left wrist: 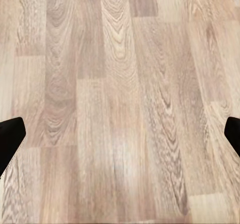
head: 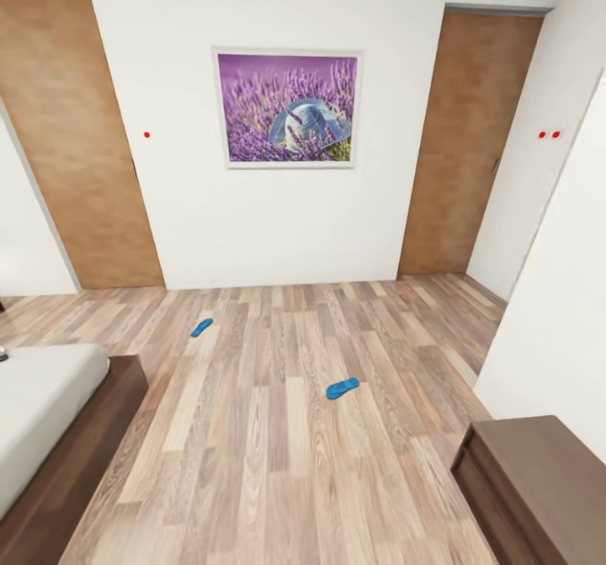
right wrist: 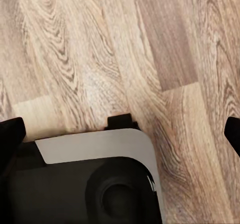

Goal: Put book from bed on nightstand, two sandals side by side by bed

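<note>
While facing a lavender picture (head: pixel 288 108) between two wooden doors (head: pixel 77 140): blue sandals (head: pixel 342 388) well apart on bare floor (head: pixel 269 464), bed (head: pixel 50 430) left, dark cabinet (head: pixel 539 481) right. Both end effectors (left wrist: pixel 120 134) spread wide, holding nothing.

- Two bright blue sandals (head: pixel 342 388) (head: pixel 201 327)
- Light brown wood-plank floor (head: pixel 278 430)
- Purple lavender picture (head: pixel 287 108), white wall (head: pixel 278 228)
- Dark-brown bed (head: pixel 80 455), light-grey mattress (head: pixel 38 405)

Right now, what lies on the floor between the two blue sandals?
Nothing: in the head view, only bare wood-plank floor separates the far sandal from the near sandal.
</note>
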### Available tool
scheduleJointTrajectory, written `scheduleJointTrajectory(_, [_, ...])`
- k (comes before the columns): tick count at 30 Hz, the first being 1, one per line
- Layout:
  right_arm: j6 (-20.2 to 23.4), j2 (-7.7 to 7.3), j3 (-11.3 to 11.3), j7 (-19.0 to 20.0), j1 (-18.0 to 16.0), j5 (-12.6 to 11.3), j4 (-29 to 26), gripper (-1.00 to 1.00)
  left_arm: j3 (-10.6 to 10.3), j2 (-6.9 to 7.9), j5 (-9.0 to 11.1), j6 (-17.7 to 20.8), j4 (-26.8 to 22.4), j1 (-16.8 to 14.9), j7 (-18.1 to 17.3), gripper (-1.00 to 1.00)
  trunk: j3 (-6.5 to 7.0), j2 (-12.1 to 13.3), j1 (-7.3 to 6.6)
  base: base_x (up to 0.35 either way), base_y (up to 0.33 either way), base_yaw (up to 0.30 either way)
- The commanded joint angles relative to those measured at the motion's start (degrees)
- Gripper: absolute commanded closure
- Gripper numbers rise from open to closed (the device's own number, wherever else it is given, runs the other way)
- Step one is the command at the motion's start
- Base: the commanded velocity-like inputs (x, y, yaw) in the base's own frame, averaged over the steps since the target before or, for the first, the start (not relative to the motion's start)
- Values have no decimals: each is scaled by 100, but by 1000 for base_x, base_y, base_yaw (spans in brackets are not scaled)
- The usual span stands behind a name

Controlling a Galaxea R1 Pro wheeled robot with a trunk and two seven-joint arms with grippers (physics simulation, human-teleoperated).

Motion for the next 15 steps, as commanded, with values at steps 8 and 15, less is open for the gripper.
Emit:
scheduleJointTrajectory(8, [-15,11,-10,13,-2,2,1,-100,4,-1,10,-14,8,-2,-3,-100,-5,-2,3,328,7,0])
scheduleJointTrajectory(15, [-15,12,-6,14,-2,2,1,-100,4,-1,12,-7,8,-2,-4,-100,-5,-2,3,329,82,0])
